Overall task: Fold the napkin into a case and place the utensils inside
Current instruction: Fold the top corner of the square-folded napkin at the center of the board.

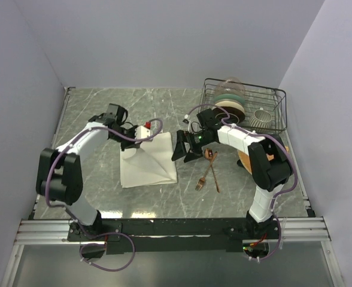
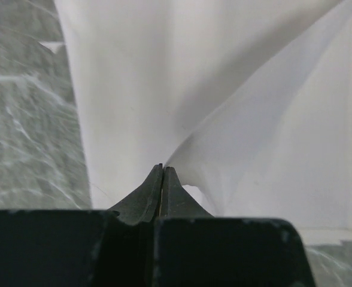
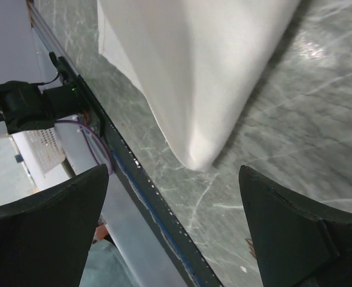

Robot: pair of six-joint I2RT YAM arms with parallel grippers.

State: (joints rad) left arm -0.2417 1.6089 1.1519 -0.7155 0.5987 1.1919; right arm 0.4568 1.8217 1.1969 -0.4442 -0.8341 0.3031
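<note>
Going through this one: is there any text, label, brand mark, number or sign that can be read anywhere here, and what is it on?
No readable text in any view.
The napkin, utensils and dish rack show no print.
The white perforated panel in the right wrist view shows only dots; any marking on it is too blurred to read.

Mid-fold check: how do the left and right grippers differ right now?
Left gripper: jaws shut on the napkin, holding its far edge raised. Right gripper: jaws wide open, holding nothing. The left is over the napkin; the right is beside its right edge, toward the utensils. Both are black.
</note>
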